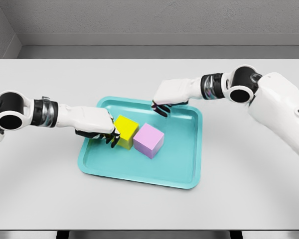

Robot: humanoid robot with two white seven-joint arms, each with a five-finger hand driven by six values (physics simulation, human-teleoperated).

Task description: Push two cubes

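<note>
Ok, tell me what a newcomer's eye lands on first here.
The teal tray at the middle of the white table, holding a yellow cube and a pink cube side by side. The left hand presses against the yellow cube; the right hand hovers over the tray's far edge.

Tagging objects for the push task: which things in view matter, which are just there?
In the job:
- yellow cube, left robot hand against its left side
- pink cube, beside the yellow one
- right robot hand, over the tray's far rim

Just there:
- teal tray under both cubes
- white table
</note>
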